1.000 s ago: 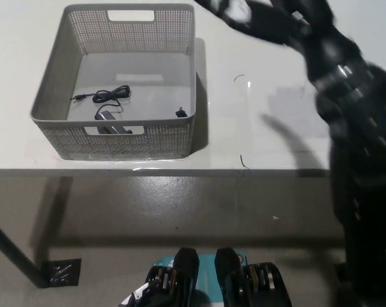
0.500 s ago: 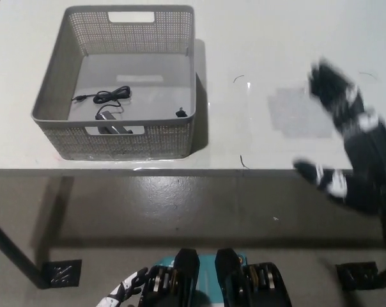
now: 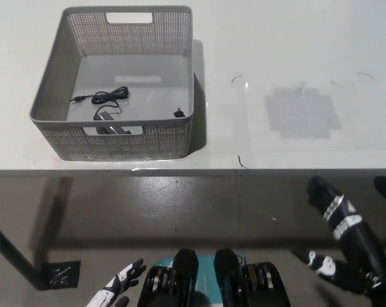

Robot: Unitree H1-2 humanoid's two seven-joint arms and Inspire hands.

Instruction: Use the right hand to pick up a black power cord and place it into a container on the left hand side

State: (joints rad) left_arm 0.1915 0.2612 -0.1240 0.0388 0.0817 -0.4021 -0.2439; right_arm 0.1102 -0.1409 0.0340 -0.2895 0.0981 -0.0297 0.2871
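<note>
Coiled black power cord [image 3: 105, 97] in perforated basket [image 3: 126, 142]

Left hand [image 3: 116, 289]: fingers and palm show, rest cut off by bottom edge. Right hand [image 3: 337, 238]: arm runs out at the bottom right corner; part of the hand blurred. Cord [image 3: 103, 99]: its near end passes behind the basket [image 3: 126, 139] front wall; plug too small to make out. Small dark item [image 3: 179, 114] at basket's right wall: unidentifiable. Table [image 3: 276, 51]: cut off top, left and right.

No text, label, brand, number or sign can be read anywhere here.
</note>
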